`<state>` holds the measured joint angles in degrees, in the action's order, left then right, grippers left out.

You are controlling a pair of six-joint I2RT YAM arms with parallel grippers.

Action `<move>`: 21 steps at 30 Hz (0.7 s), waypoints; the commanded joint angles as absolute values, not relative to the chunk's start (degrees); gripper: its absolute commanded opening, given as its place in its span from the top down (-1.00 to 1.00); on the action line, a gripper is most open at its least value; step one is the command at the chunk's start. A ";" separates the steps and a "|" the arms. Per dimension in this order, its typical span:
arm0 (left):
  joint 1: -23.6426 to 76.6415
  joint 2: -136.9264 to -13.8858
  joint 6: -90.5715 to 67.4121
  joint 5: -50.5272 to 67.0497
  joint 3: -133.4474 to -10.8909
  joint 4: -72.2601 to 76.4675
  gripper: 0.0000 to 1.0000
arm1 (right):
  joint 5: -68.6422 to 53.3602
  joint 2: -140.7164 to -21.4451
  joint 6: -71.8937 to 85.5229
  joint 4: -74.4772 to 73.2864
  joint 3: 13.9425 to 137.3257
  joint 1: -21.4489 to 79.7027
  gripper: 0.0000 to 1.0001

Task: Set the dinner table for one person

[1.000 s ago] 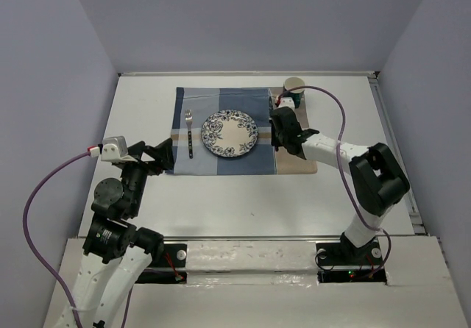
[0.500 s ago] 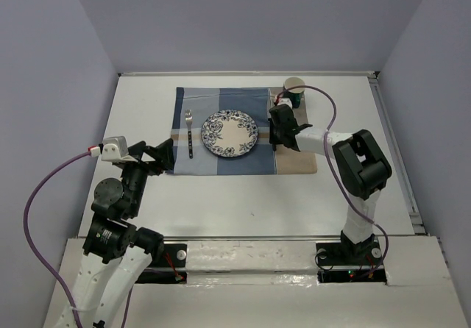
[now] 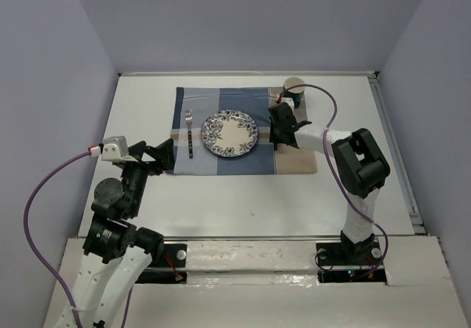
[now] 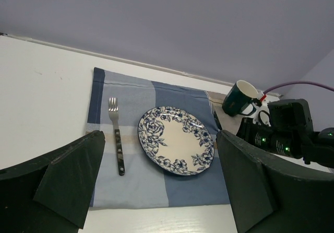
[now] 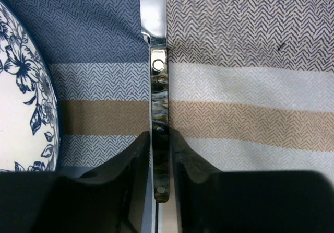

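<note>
Knife (image 5: 158, 86) lies flat on the cloth (image 5: 235, 34), just right of the plate (image 5: 21, 86). Its long axis runs near to far, blade far, with the glossy riveted handle between the right jaws. They flank it closely; whether they pinch it or stand just clear I cannot tell. Left jaws gape wide and empty, well apart to the left. The herringbone cloth covers the far middle of the matte white bench (image 3: 221, 195); the plate is glazed and blue-flowered.

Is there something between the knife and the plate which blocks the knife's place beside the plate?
Nothing visible stands between them. The knife lies on the striped cloth right of the plate, with only bare cloth between the two. The right gripper straddles the handle.
</note>
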<state>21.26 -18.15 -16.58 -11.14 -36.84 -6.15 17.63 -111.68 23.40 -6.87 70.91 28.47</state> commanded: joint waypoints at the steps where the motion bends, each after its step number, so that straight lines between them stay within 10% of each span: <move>1: 20.83 -18.63 -16.00 -10.90 -37.71 -3.16 -0.97 | 18.99 -110.92 23.82 -7.82 73.74 28.04 0.33; 12: 20.30 -18.90 -15.91 -10.73 -37.79 -3.08 -0.97 | 8.80 -92.13 21.71 -10.63 69.27 28.04 0.11; 21: 18.02 -19.59 -14.68 -10.03 -37.97 -2.55 -0.98 | -3.85 -53.38 18.72 -8.10 54.86 28.04 0.04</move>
